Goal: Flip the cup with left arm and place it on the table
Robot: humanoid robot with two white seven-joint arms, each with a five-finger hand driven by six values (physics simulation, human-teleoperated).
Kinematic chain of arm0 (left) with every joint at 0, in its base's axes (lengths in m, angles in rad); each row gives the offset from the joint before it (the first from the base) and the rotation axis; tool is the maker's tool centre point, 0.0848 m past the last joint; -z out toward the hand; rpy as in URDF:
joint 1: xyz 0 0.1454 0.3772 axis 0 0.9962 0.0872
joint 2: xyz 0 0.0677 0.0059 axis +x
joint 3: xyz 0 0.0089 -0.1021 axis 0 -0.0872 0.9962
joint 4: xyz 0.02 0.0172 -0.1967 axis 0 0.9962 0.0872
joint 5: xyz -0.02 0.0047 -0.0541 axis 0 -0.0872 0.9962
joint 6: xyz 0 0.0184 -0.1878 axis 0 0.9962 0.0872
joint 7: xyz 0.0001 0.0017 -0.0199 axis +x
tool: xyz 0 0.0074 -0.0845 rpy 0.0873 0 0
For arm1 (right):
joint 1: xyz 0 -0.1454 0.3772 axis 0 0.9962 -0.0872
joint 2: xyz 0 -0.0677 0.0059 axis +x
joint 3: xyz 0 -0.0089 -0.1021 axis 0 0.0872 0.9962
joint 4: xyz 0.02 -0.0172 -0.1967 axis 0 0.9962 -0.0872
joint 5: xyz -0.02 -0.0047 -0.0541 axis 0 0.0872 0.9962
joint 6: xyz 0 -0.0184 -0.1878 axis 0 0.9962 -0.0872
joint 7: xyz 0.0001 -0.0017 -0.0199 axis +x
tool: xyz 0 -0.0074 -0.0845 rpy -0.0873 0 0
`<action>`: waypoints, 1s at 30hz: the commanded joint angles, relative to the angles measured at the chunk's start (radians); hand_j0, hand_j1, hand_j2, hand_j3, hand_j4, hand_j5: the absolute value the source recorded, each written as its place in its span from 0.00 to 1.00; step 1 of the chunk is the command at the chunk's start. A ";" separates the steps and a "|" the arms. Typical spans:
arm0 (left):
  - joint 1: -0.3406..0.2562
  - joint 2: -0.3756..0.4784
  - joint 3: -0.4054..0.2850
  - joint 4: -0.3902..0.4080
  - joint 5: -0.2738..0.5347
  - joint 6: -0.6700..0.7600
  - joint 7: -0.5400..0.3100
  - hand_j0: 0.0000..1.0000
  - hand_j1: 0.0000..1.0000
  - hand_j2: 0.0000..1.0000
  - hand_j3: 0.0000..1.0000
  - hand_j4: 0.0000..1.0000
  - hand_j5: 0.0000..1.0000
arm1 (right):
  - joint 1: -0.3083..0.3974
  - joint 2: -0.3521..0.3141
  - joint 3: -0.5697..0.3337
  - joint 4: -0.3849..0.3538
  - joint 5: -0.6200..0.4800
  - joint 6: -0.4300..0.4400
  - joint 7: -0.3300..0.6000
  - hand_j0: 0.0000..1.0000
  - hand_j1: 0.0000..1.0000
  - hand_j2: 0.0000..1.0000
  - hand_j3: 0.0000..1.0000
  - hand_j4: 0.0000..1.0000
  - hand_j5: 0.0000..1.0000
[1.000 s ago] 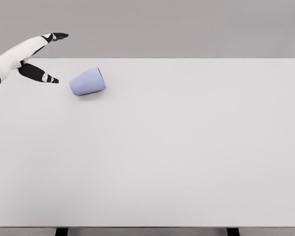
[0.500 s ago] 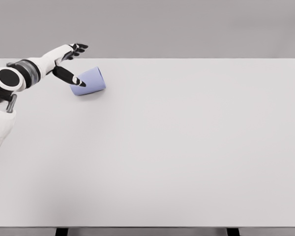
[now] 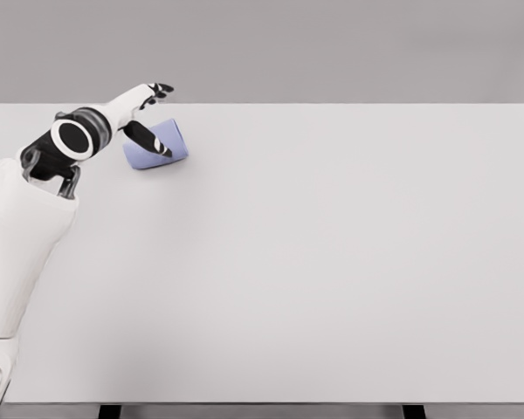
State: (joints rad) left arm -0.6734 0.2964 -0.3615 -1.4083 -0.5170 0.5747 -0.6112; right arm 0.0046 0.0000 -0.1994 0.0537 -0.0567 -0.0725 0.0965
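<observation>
The left arm reaches from the lower left across the white table (image 3: 332,262) to its far left corner. There the lavender cup (image 3: 168,142) lies on its side, its inside hidden from view. The left hand (image 3: 148,118) is spread open around it, thumb across its front, fingers beyond, gripping nothing.

The left arm (image 3: 22,236) is big, smooth and white, like a fat tube. Near the wrist it has a black joint with a white ring around a black disc, then a grey band. The left hand (image 3: 144,113) is white with black fingers.
</observation>
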 commanded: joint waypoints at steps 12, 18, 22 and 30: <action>-0.029 -0.043 -0.043 0.135 -0.025 -0.033 0.000 1.00 1.00 1.00 1.00 1.00 1.00 | 0.000 0.000 0.000 0.000 0.000 -0.001 0.000 1.00 1.00 1.00 1.00 1.00 1.00; -0.049 -0.042 -0.048 0.166 -0.026 -0.033 0.000 1.00 1.00 1.00 1.00 1.00 1.00 | 0.000 0.000 0.000 0.000 0.000 0.000 0.000 1.00 1.00 1.00 1.00 1.00 1.00; -0.055 -0.040 -0.048 0.184 -0.031 -0.047 0.000 0.98 0.98 0.98 0.98 0.98 0.98 | 0.000 0.000 0.000 0.000 0.000 -0.001 0.000 1.00 1.00 1.00 1.00 1.00 1.00; -0.071 -0.049 -0.063 0.244 -0.060 -0.090 0.000 0.98 0.98 0.98 0.98 0.98 0.98 | 0.000 0.000 0.000 0.000 0.000 0.000 0.000 1.00 1.00 1.00 1.00 1.00 1.00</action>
State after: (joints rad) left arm -0.7470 0.2473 -0.4200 -1.1718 -0.5736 0.4915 -0.6112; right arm 0.0046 0.0000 -0.1994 0.0537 -0.0567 -0.0723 0.0965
